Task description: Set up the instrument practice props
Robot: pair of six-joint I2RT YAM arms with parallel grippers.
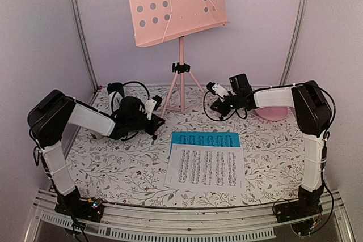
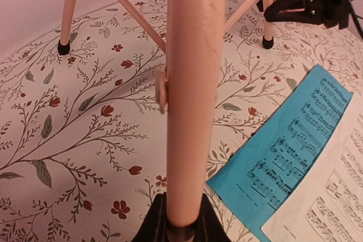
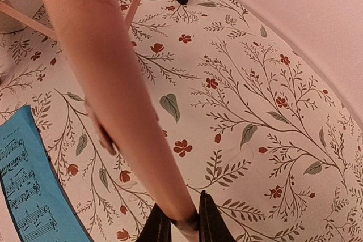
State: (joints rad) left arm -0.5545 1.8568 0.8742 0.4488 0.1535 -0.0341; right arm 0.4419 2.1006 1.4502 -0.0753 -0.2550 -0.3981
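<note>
At the back of the tabletop [image 1: 113,162], my left claw [image 1: 154,118] and right claw [image 1: 209,89] each pinch a leg of the pink music stand [image 1: 176,4]. I should move both together slowly, so nothing tips.

Soft, even, slightly pink light fills the overhead view, with no hard glare. The arms lay only pale, diffuse shadows on the floral desk [image 1: 113,168], and the white sheet [image 1: 207,166] is the brightest patch. The frame posts [image 1: 79,26] at 10 and 2 o'clock lean outward, a wide-angle warp.

In the left wrist view a music stand leg [image 2: 190,83] sits close to the lens and looks soft, with a pale sheen, while the blue sheet [image 2: 295,140] at 4 o'clock is crisp. In the right wrist view a music stand leg [image 3: 113,94] blurs too, and the desk's edge bows at 2 o'clock. The left pincer [image 2: 181,226] and right pincer [image 3: 186,222], at 6 o'clock, are near-black.
</note>
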